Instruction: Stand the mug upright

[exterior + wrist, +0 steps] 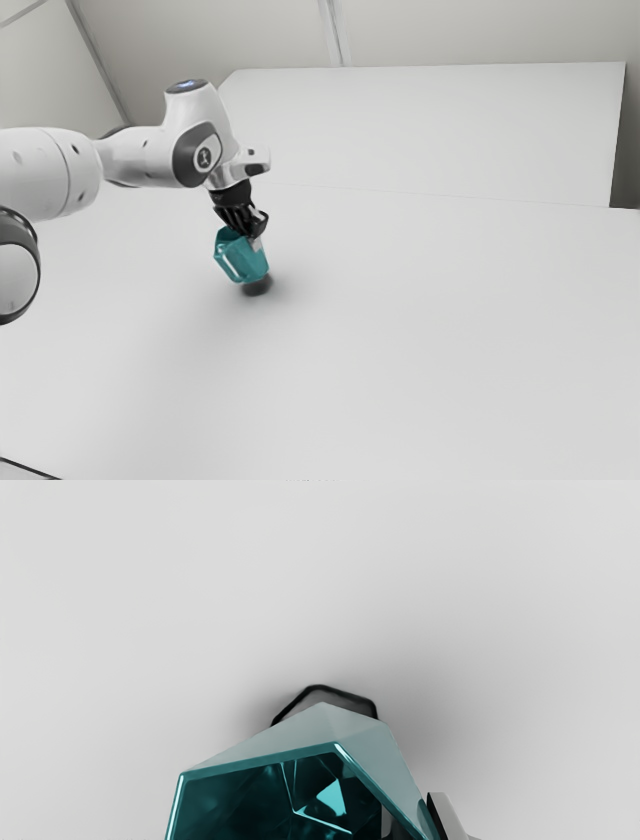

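My tool [257,240] pinches the mug [243,258] by its wall, mouth up, above a dark patch [257,287] on the counter [420,350]. Base contact I can't tell; I'd ensure flat seating before easing off.

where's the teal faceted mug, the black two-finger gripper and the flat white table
Teal mug [240,800]: wrist view, on the inside wall, seen through its mouth.
Black gripper [250,238]: exterior view, midway between its fingertips.
White table [430,340]: exterior view, on a bare part of its top.
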`<state>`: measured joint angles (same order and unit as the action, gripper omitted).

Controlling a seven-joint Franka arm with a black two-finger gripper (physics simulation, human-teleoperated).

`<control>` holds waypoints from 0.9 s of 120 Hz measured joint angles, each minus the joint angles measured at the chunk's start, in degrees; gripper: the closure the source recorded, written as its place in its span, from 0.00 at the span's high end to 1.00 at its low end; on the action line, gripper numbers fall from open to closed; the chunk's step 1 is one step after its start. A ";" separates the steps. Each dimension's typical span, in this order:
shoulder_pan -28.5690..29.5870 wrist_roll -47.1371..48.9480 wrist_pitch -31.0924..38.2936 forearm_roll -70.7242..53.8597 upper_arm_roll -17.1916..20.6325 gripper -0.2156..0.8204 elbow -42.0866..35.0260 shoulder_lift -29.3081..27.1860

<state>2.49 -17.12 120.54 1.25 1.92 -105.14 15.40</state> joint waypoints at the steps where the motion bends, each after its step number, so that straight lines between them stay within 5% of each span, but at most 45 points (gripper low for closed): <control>1: -0.01 0.29 0.10 -0.02 0.00 0.04 -0.03 0.03; 59: -0.65 11.71 2.15 -0.40 0.01 0.06 -0.11 2.98; 86: -0.88 13.83 2.15 0.21 0.14 0.48 -0.01 2.75; 108: -1.45 14.98 1.77 0.30 0.47 0.66 0.00 0.72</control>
<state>1.05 -2.15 122.30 1.55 2.40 -105.14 16.11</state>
